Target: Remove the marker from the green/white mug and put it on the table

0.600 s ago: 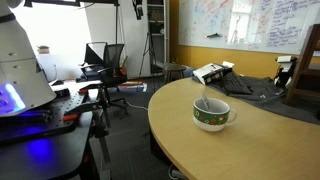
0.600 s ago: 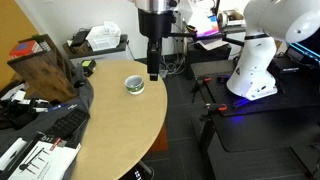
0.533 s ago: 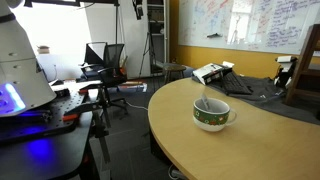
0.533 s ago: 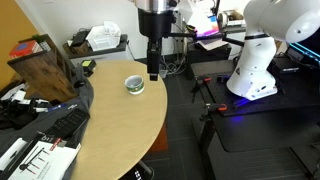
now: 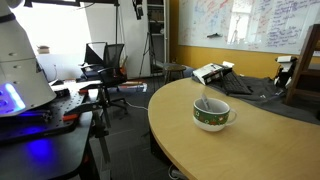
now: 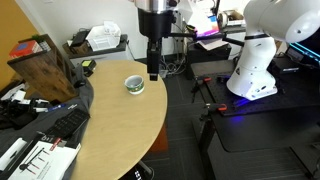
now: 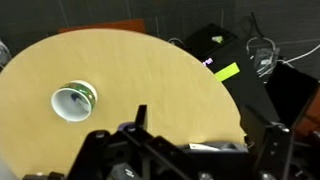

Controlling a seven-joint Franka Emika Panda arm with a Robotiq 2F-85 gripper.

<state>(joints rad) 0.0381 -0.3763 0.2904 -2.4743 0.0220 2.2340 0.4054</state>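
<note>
The green/white mug (image 5: 211, 116) stands on the tan table (image 5: 265, 150) near its curved edge. The marker (image 5: 203, 102) leans in it, a thin pale stick poking above the rim. In an exterior view the gripper (image 6: 152, 72) hangs from the arm above the table edge, just beside the mug (image 6: 134, 84) and higher than it. In the wrist view the mug (image 7: 74, 99) lies to the left over the table (image 7: 150, 70), away from the gripper (image 7: 203, 125). Its fingers are spread wide and hold nothing.
A white box (image 5: 212, 72) and black bags (image 5: 245, 86) lie at the table's far end. A wooden box (image 6: 45, 65), a keyboard (image 6: 62, 124) and papers crowd the other side. A black desk with blue light (image 5: 40, 145) and office chairs (image 5: 105, 60) stand off the table.
</note>
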